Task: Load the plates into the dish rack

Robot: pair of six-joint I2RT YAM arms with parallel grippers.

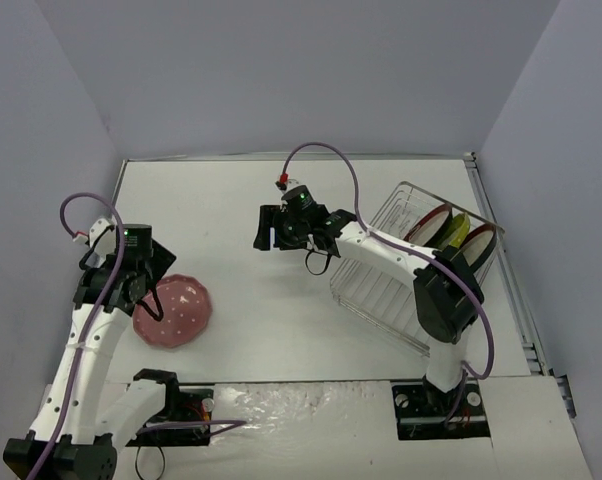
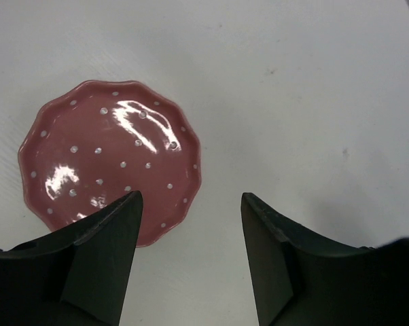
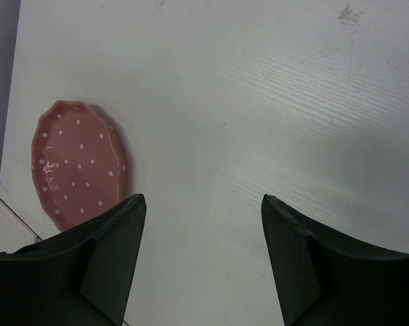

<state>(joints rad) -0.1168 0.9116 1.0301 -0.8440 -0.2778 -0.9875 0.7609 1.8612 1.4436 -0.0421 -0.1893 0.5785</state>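
Observation:
A pink scalloped plate [image 1: 173, 311] with white dots lies flat on the white table at the left. My left gripper [image 1: 151, 298] hovers over its left rim, open and empty. In the left wrist view the plate [image 2: 109, 163] lies ahead and to the left of that gripper [image 2: 191, 204], and the left finger covers its near edge. My right gripper [image 1: 264, 228] hangs open and empty over mid-table, with the pink plate [image 3: 75, 163] far to its left. The wire dish rack [image 1: 381, 295] at the right holds two dark-red-rimmed plates [image 1: 428, 225] [image 1: 480, 240] on edge, with a yellow-green plate [image 1: 457, 231] between them.
Grey walls close in the table on the left, back and right. The right arm's elbow [image 1: 446, 290] hangs over the rack's near side. A purple cable [image 1: 326, 150] loops above the right wrist.

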